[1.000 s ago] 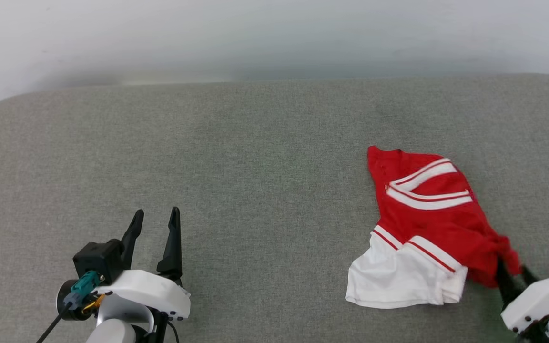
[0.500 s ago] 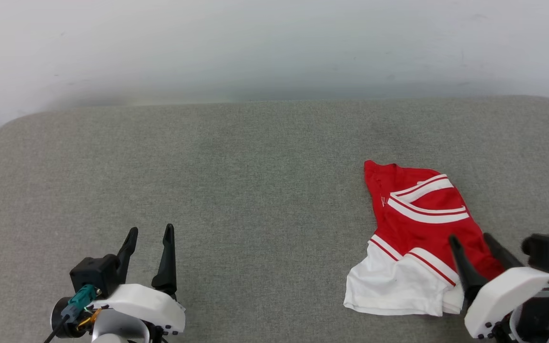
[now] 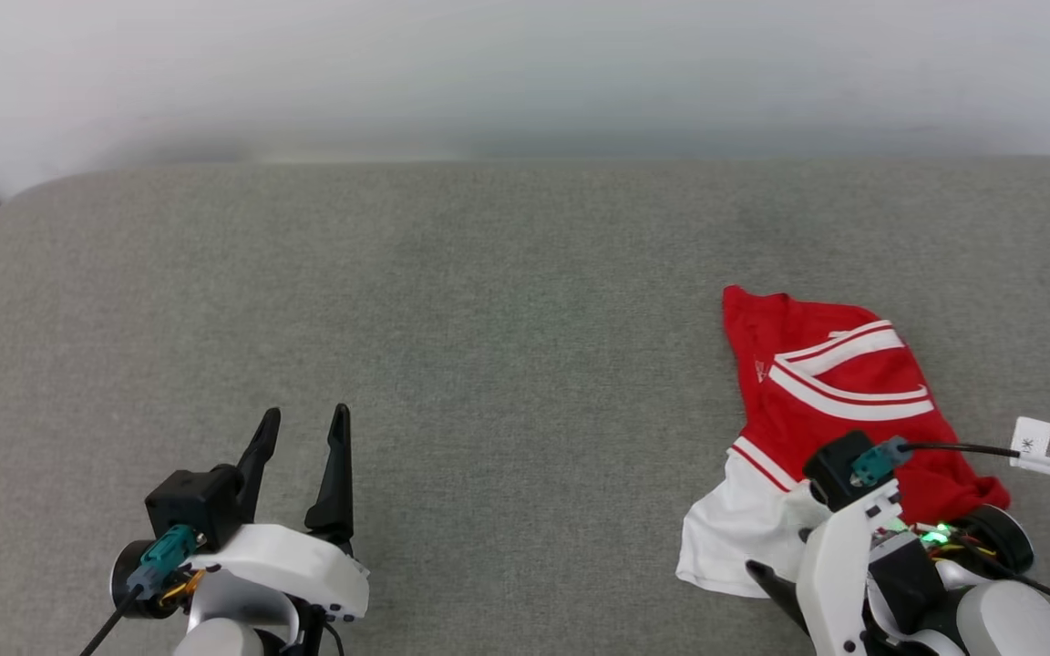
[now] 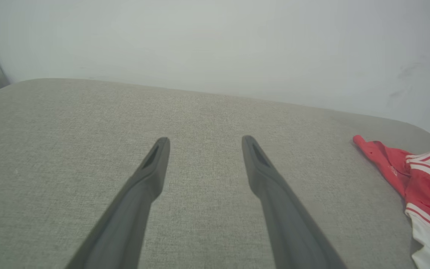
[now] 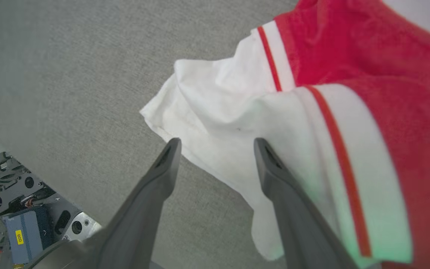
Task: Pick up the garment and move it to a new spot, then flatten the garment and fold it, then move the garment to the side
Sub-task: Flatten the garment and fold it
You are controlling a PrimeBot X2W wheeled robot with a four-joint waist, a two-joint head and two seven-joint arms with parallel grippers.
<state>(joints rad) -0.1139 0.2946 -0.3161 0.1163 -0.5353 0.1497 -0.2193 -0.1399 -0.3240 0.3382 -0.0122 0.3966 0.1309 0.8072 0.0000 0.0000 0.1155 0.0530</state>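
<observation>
The garment (image 3: 839,392) lies bunched up on the gray bench (image 3: 488,301). Its red part is farther from the robot and its white sleeve is nearer. The right pincer (image 5: 217,141) is spread wide apart over the edge of the garment's white sleeve and holds nothing. The left pincer (image 3: 304,413) is spread wide too and is empty, far off to the left of the garment.
</observation>
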